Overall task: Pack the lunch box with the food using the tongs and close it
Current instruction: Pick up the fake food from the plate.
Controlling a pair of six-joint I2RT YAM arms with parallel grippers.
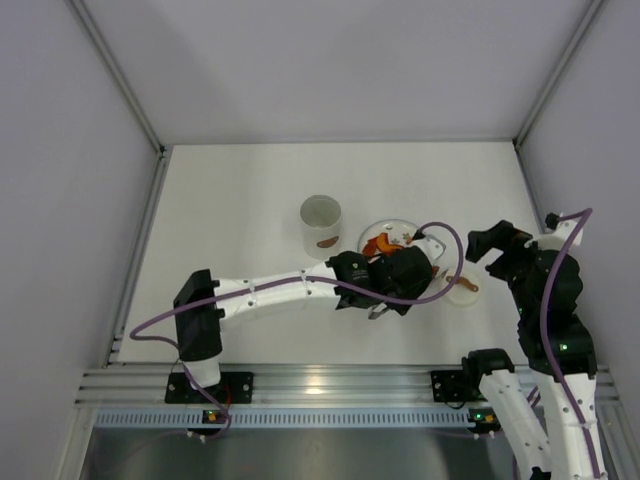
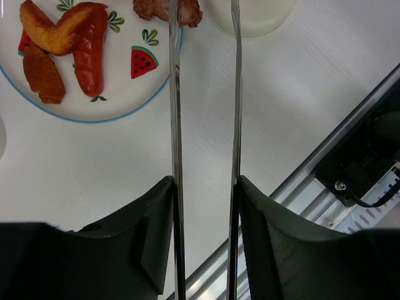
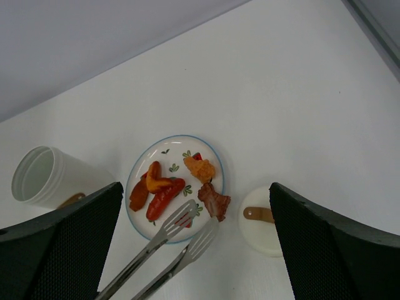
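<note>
The lunch box point(image 1: 320, 222) point(image 3: 37, 175), a white cup, stands open and upright left of the plate point(image 3: 140, 169) point(image 2: 125, 87). The food lies on the plate: a red sausage point(image 3: 164, 194) point(image 2: 90, 50), an orange piece point(image 3: 199, 168) and a brown piece point(image 3: 214, 201) at the plate's edge. My left gripper point(image 1: 405, 272) point(image 2: 205, 181) is shut on the metal tongs point(image 3: 181, 234) point(image 2: 174, 94). The tong tips are apart over the plate's near edge, one beside the brown piece, with nothing between them. My right gripper point(image 1: 490, 245) point(image 3: 195, 185) hangs open to the right of the plate, holding nothing.
The white round lid point(image 3: 265, 215) point(image 1: 462, 290) with a brown handle lies flat on the table right of the plate. The aluminium rail point(image 1: 320, 385) runs along the near edge. Grey walls close in the table at the sides and back.
</note>
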